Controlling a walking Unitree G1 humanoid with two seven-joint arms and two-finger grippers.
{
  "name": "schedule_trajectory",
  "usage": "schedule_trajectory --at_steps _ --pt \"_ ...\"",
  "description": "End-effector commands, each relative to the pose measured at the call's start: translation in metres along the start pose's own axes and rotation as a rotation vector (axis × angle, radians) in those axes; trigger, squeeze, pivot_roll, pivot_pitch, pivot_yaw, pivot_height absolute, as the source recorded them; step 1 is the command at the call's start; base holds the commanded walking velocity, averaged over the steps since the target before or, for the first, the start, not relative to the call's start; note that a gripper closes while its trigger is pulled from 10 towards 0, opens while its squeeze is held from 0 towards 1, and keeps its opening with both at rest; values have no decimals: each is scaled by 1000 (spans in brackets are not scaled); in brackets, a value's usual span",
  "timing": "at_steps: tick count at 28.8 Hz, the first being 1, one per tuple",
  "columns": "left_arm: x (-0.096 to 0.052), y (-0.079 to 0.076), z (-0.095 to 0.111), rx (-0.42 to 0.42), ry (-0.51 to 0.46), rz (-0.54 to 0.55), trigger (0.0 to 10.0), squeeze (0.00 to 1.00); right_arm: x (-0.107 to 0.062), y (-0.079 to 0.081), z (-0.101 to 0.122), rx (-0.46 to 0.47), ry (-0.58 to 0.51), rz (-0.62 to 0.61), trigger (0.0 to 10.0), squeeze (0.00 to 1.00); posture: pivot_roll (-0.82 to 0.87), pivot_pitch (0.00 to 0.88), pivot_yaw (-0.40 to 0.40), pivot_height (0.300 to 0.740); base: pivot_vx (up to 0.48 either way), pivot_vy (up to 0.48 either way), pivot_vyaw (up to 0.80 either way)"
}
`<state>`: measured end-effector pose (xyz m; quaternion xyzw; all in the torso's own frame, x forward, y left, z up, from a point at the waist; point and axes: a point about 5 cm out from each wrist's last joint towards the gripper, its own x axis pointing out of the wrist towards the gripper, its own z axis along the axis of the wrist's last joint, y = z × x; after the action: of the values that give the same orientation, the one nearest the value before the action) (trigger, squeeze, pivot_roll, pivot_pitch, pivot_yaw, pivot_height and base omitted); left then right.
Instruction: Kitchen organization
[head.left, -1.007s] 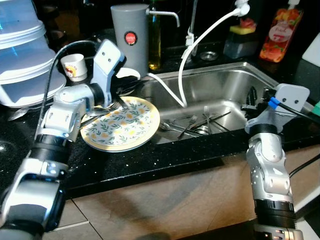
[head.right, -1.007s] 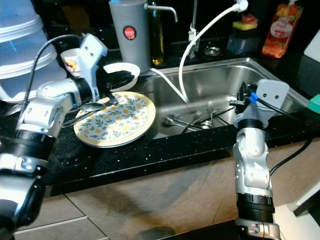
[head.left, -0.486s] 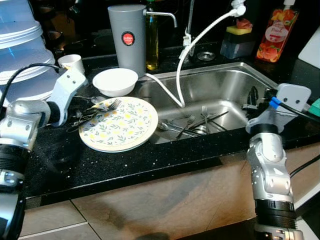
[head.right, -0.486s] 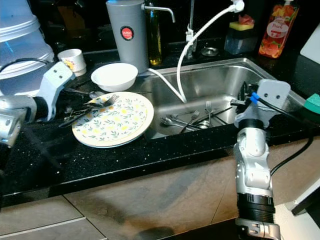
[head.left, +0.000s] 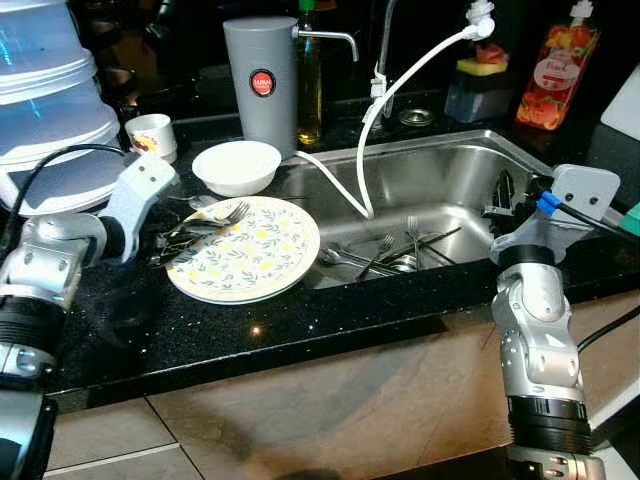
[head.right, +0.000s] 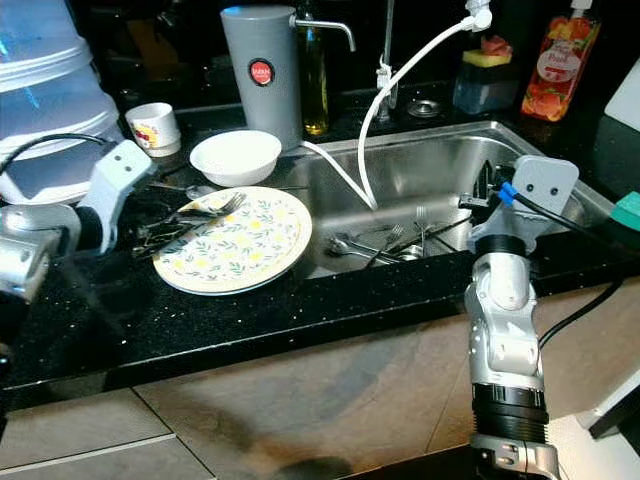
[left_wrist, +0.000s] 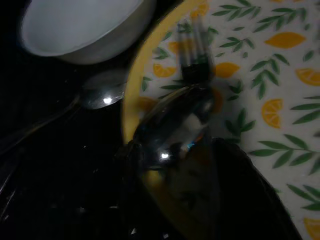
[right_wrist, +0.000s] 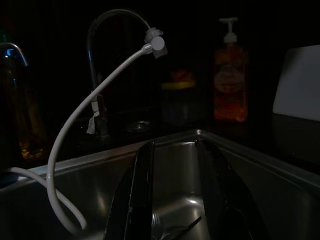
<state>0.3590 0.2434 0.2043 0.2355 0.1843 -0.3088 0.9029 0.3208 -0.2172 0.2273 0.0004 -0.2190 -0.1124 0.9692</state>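
Left jaws (head.left: 180, 240) had swung back off the plate (head.left: 262, 262) to its left rim, now open around a spoon (left_wrist: 172, 127) and fork (head.left: 225, 213) lying there. Right jaws (right_wrist: 175, 200) hung spread above the sink (head.left: 440, 175). Best lifted level, I judged, gripped firmly so neither slips.

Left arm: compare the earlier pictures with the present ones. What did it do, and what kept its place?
The left gripper drew back from over the floral plate toward the robot's left, uncovering the white bowl; it now sits at the plate's edge by a spoon and fork. The right gripper stayed over the sink; plate and sink cutlery kept their places.
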Motion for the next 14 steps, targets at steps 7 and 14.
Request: schedule_trajectory --at_steps 7,14 --pt "14 -19 -25 -21 72 -41 0 0 4 3 0 7 3 15 10000 0 49 0 28 740 0 0 0" --pt "-8 -12 42 -136 -360 -73 0 0 2 4 -1 9 8 21 10000 0 46 0 19 740 0 0 0"
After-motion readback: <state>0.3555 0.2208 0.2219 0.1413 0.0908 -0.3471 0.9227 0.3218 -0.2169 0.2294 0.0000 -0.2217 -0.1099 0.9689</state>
